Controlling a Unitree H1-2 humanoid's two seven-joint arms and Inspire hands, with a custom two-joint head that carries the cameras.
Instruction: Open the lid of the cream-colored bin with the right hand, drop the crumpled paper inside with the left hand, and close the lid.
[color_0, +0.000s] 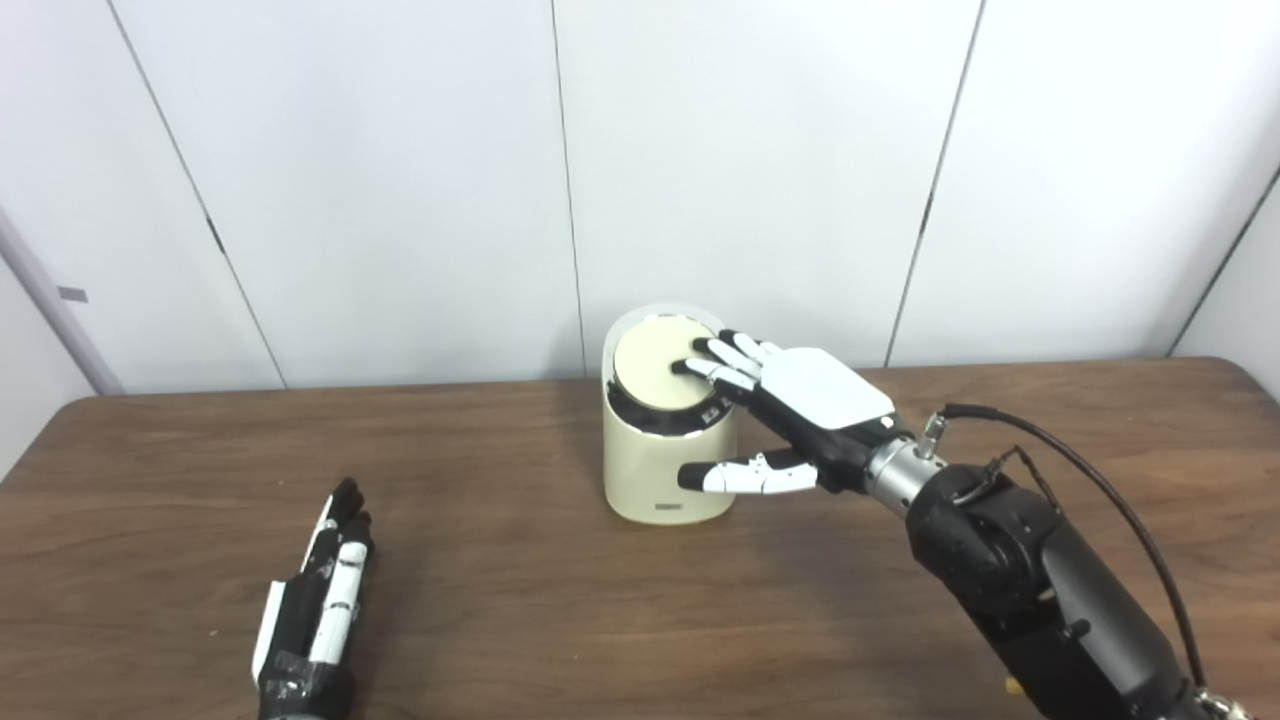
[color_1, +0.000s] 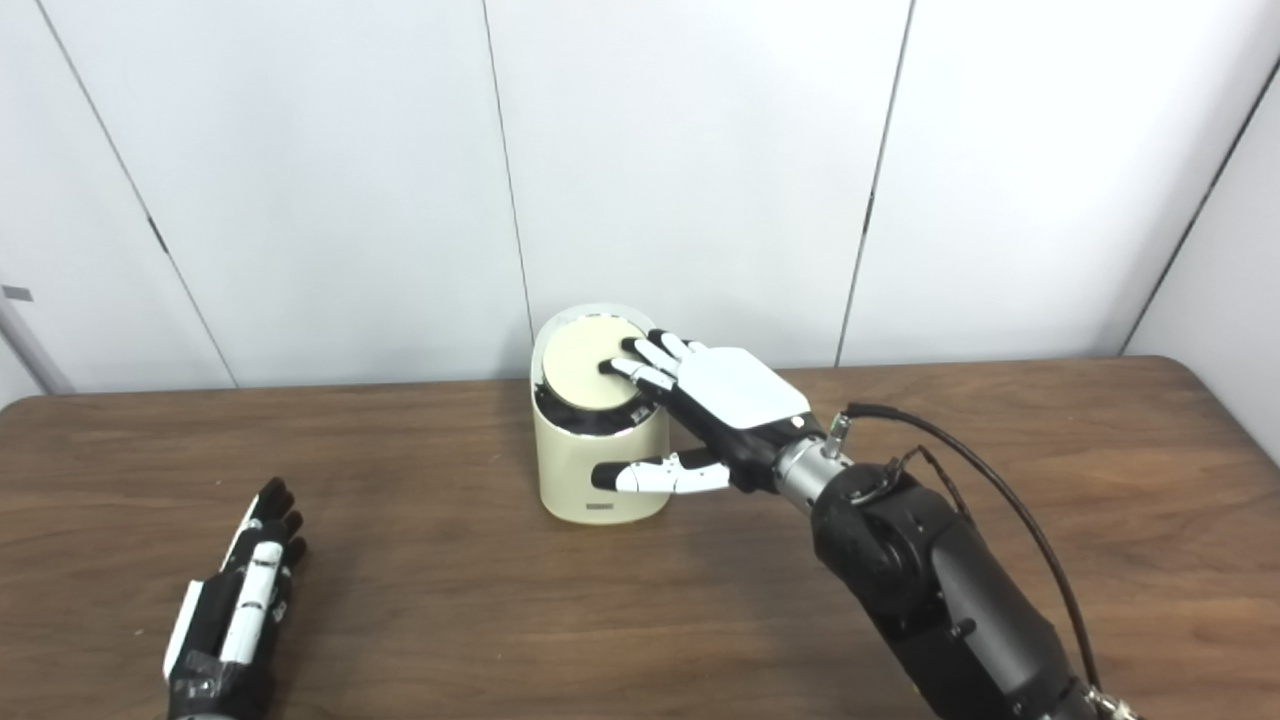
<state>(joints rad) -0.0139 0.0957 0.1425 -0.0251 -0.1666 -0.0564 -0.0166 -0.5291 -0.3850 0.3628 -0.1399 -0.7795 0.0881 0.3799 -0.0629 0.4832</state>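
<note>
Fingers (color_0: 722, 362) of the right hand (color_0: 800, 405) lie spread and flat across the near right part of the bin's lid (color_0: 655, 363), their dark tips touching its surface, while the thumb (color_0: 745, 475) reaches out alongside the front of the bin's wall lower down. They are released, grasping nothing. From the left eye view, the cream-colored bin (color_0: 660, 470) stands upright on the brown wooden worktop (color_0: 500, 600), near its far edge and about midway across, close to the white panelled wall (color_0: 400, 180). It is a squat, rounded container with a glossy pale cream body, a small dark label low on the front, and a round matte cream lid set into a dark ring beneath a pale rim. That lid sits tilted toward the camera. Well apart, at the near left, the left hand (color_0: 315, 600) rests on the worktop with its fingers straight, close together and empty.

From the right eye view, the bin (color_1: 590, 470) appears a little further left, with the lid (color_1: 585, 365) again under the right hand (color_1: 725, 395) and the thumb (color_1: 660, 475) alongside the wall. A black cable (color_1: 1000, 500) arcs from the wrist over the dark forearm. Near the lower left corner, the left hand (color_1: 235, 605) lies flat, its fingers extended and holding nothing. No crumpled paper can be made out in either view.
</note>
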